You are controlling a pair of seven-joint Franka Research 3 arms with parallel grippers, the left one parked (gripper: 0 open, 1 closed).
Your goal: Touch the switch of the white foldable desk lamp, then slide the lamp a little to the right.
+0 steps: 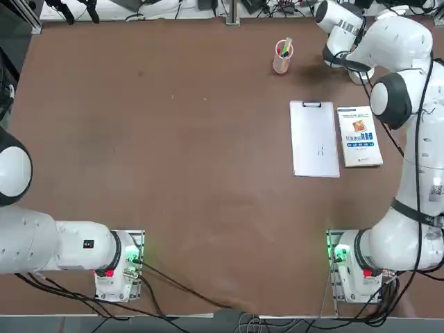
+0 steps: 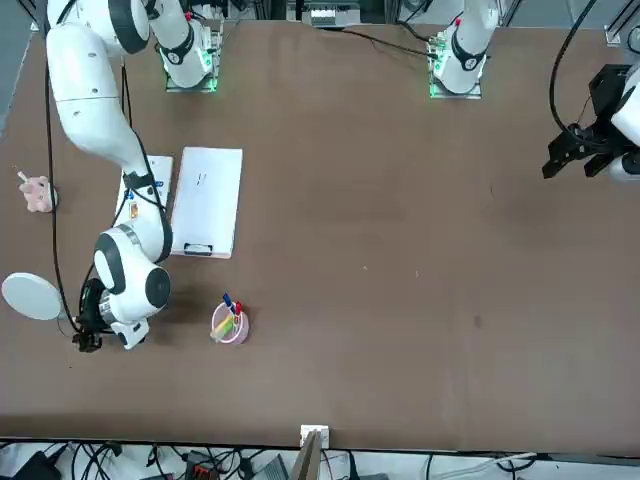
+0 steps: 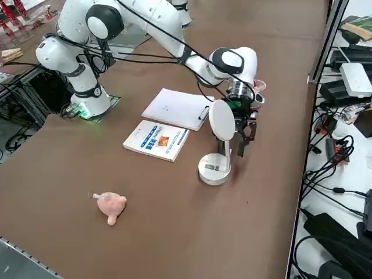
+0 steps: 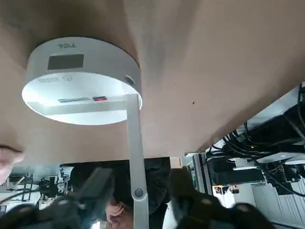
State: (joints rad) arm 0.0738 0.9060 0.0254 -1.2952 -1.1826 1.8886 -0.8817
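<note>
Lamp (image 3: 222,120) | likely light, stiff, tippy | grip stem (image 4: 135,152) high, near head | end effector (image 4: 140,183) wide, astride stem, no contact

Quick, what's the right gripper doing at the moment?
Right gripper: open, fingers either side of the white lamp's arm, no grip visible.

You have a smooth brown tabletop (image 1: 208,173) before you, with a matte surface and a few small dark specks. Past its far edge, your overhead view shows a white surface (image 1: 159,10) strewn with black cables (image 1: 277,7). From the right side you can see a grey floor (image 3: 10,125), and a metal profile (image 3: 314,70) running along the table's edge. Soft light falls across the brown top.
</note>
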